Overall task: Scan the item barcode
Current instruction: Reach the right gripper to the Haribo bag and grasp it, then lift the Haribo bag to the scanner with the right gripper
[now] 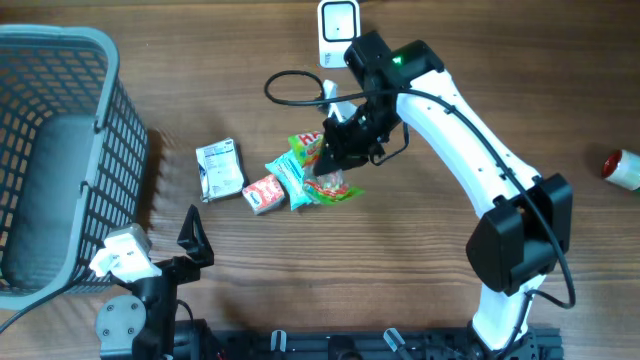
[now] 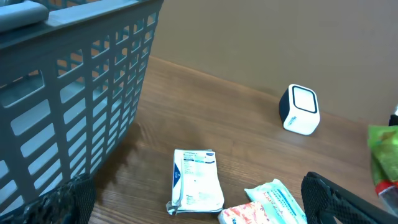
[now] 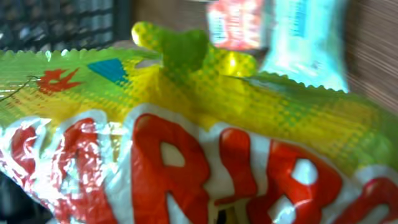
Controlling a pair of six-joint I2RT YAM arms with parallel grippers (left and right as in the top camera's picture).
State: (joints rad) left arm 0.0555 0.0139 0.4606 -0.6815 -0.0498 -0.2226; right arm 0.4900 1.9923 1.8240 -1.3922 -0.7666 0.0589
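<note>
The right pincer (image 1: 328, 165) is closed on a green and yellow Haribo candy bag (image 1: 340, 190), low over the tabletop (image 1: 400, 270). The left pincer (image 1: 192, 240) rests wide open, holding nothing. The grasp looks made, with the bag already off the table. Next, the bag must reach the white barcode scanner (image 1: 338, 22) beyond the right pincer, barcode facing its window. No barcode is visible. The right wrist view shows mostly blurred wrapper, hiding the fingers.

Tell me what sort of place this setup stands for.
Probably a mock shop checkout on a wooden table: a white barcode scanner, a grey plastic basket, and snack packets, one green sweets bag in the right gripper.
</note>
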